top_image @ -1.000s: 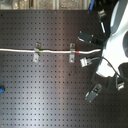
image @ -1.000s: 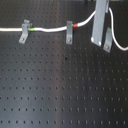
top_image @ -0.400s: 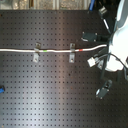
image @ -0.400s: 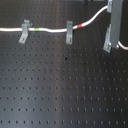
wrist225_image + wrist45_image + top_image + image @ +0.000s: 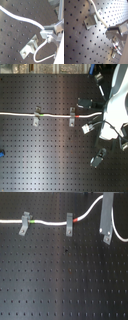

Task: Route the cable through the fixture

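The white cable [image 5: 50,223] runs from the first exterior view's left through two grey clip fixtures [image 5: 23,223] [image 5: 69,226]. Its green band [image 5: 32,223] lies just past the first clip and its red band [image 5: 76,221] just past the second. In the second exterior view the cable [image 5: 55,114], clips [image 5: 36,115] [image 5: 72,116] and bands show the same. My gripper [image 5: 106,237] [image 5: 95,115] is shut on the cable beyond the red band. In the first wrist view the cable [image 5: 101,17] crosses a clip [image 5: 91,20] towards the gripper [image 5: 111,31]. In the second wrist view the gripper [image 5: 46,33] pinches the cable [image 5: 22,18].
A slack loop of cable [image 5: 119,234] hangs past the gripper, also seen in the second wrist view [image 5: 40,53]. A grey clip [image 5: 30,46] with no cable in it lies near the fingers. The black perforated board [image 5: 65,282] carries everything. A small blue object [image 5: 1,154] sits at the second exterior view's left edge.
My gripper has shifted a little towards the first exterior view's right, still holding the cable. The cable stays in both clips.
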Tool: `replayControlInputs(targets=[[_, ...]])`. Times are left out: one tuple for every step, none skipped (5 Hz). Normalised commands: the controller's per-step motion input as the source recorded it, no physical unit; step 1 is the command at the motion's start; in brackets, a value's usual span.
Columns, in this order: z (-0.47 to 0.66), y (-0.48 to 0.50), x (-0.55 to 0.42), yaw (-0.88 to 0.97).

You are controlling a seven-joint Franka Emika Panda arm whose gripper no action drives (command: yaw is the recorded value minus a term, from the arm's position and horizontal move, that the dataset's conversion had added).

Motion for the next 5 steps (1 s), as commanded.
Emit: replayControlInputs(targets=[[0.53, 0.087, -0.259, 0.01], [0.31, 0.327, -0.351, 0.22], [0.22, 0.495, -0.223, 0.23], [0.46, 0.358, -0.037, 0.11], [0.41, 0.318, 0.393, 0.24]])
